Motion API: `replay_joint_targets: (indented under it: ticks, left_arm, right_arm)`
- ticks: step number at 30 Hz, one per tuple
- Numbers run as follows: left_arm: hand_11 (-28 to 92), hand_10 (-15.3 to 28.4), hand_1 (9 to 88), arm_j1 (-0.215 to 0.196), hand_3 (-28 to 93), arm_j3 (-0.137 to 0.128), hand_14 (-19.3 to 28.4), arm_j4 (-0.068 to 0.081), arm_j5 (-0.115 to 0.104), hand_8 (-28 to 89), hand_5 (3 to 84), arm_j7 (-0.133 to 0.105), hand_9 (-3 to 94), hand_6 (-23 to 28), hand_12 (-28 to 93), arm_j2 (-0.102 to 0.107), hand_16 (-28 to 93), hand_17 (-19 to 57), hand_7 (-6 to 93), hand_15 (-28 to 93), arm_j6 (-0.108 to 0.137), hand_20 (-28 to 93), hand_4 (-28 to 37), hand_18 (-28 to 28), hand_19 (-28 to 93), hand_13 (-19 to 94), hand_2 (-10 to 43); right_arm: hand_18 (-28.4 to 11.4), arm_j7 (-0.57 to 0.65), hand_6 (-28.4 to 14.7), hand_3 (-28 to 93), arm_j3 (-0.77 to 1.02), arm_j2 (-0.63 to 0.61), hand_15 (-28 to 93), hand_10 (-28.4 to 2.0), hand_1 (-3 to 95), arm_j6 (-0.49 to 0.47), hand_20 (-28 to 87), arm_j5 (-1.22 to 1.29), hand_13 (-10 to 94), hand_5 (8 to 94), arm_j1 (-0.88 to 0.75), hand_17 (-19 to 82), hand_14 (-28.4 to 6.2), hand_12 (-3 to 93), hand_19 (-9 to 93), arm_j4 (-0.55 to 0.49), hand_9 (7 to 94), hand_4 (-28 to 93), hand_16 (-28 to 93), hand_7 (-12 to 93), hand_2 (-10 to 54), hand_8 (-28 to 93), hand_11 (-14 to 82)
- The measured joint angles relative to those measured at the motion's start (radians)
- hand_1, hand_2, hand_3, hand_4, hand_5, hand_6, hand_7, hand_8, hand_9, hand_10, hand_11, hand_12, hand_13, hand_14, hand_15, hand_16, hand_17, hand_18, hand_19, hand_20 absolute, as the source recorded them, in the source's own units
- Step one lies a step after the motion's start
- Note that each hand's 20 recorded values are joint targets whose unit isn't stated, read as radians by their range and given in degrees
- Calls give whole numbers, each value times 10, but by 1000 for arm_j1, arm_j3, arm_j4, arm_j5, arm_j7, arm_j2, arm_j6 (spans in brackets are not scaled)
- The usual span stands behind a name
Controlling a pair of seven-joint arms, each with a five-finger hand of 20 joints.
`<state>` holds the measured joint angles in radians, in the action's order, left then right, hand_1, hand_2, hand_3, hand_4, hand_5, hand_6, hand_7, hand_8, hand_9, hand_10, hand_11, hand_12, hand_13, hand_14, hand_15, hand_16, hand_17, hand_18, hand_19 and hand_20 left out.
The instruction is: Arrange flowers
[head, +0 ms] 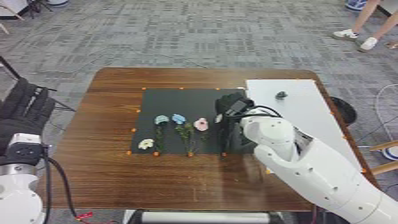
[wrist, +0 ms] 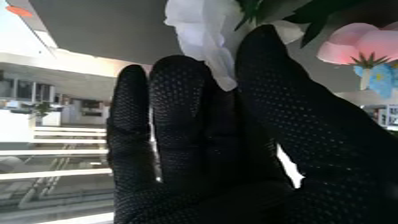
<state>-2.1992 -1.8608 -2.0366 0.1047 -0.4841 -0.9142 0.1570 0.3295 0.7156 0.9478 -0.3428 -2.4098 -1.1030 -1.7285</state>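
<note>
Squinting, I can't tell whether the right hand (head: pixel 229 104) grips the white flower (head: pixel 219 118) it partly hides; the left hand (head: pixel 24 112) has straight fingers.

We saw the right hand (head: pixel 229 103) partly hide a white flower (wrist: pixel 188 25) and the right wrist view crop a pink flower (wrist: pixel 355 45); a dark object (head: pixel 281 95) near the desk's far right corner (head: pixel 293 74) was too small to name.

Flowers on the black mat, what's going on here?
The robot's right hand is at a white flower by the mat's right side; can't tell if it's gripped. Another white flower, a pink one and two blue ones lie left of it. Left hand is beside the table.
</note>
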Motion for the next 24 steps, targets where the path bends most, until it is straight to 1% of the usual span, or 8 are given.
replay_joint_targets:
  ticks: [2, 5, 13, 19, 24]
  left_arm:
    - [153, 124, 218, -1, 723, 0, 124, 0, -8, -78, 401, -4, 298, 65, 101, 0, -23, -43, 91, 191, 0, 112, -283, 106, 187, 223, 140]
    - [176, 134, 219, -2, 723, 0, 125, 0, -14, -78, 411, -6, 331, 65, 108, 0, -20, -42, 99, 204, 0, 112, -283, 106, 187, 233, 140]
    - [182, 135, 218, -8, 725, -5, 126, -4, -17, -82, 412, -10, 334, 64, 106, 0, -28, -42, 103, 213, 1, 112, -283, 105, 188, 232, 139]
    - [182, 135, 219, -10, 724, -5, 126, -4, -19, -83, 412, -12, 332, 64, 105, 0, -29, -42, 103, 213, 1, 112, -283, 105, 187, 231, 139]
    - [182, 135, 218, -11, 725, -6, 126, -4, -20, -82, 411, -12, 331, 64, 105, -1, -28, -42, 102, 211, 1, 113, -283, 105, 187, 229, 138]
  right_arm:
    - [-227, 1, -1, 779, 4, 0, 642, -123, 506, -6, 350, 4, 612, 584, 1, 251, -80, 221, 707, 0, 632, -283, 431, 200, -95, -133, 248]
    - [-228, 3, -7, 785, 10, 0, 650, -129, 501, -13, 349, 10, 609, 574, 2, 249, -82, 214, 707, 0, 609, -283, 425, 201, -95, -131, 241]
    - [-230, 9, -11, 801, 33, -2, 669, -136, 482, -37, 347, 23, 591, 564, -2, 239, -96, 203, 704, -27, 587, -283, 408, 198, -95, -130, 226]
    - [-231, 9, -18, 804, 64, -8, 671, -143, 471, -115, 345, 36, 581, 551, -13, 228, -105, 196, 699, -87, 570, -283, 389, 185, -95, -127, 207]
    - [-234, 7, -20, 810, 69, -11, 675, -148, 460, -135, 344, 36, 575, 547, -13, 224, -111, 194, 697, -103, 562, -283, 368, 178, -95, -121, 197]
